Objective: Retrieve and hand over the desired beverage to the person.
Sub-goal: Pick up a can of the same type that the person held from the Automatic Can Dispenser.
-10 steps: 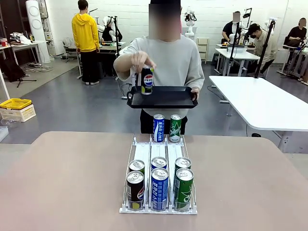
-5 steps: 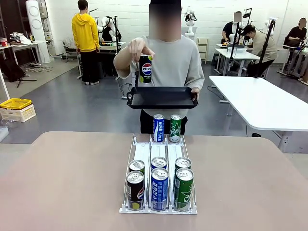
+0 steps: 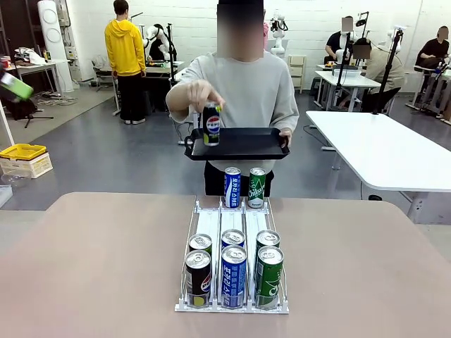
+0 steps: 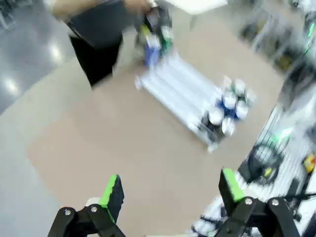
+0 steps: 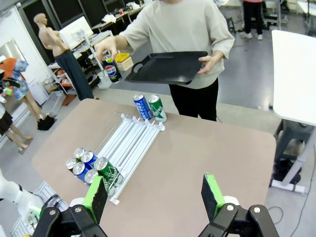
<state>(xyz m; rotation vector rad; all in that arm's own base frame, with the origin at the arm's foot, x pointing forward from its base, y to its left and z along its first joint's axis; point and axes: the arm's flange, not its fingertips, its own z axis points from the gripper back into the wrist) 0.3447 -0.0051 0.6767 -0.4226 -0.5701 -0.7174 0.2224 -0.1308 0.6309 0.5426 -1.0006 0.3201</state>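
Across the table stands the person [image 3: 246, 84] in a light grey sweatshirt. One hand holds a black tray [image 3: 239, 144]; the other holds a black Pepsi can [image 3: 211, 125] at the tray's left end. On the brown table [image 3: 106, 253] lies a white rack [image 3: 210, 224] with black, blue and green cans at its near end [image 3: 233, 276]. A blue can [image 3: 232, 186] and a green can [image 3: 256, 187] stand at its far end. My left gripper [image 4: 172, 190] hangs open and empty high up, well to the left of the rack [image 4: 173, 91]. A blurred green pad [image 3: 15, 86] shows at the far left. My right gripper [image 5: 154, 191] is open and empty above the table.
A white table [image 3: 380, 148] stands to the right behind the brown one. A yellow crate [image 3: 22, 151] sits on the floor at the left. Other people stand at tables farther back. Bare tabletop lies on both sides of the rack.
The person's hand raised the Pepsi can, then lowered it again to the tray's left end. A green pad has come into view at the left edge.
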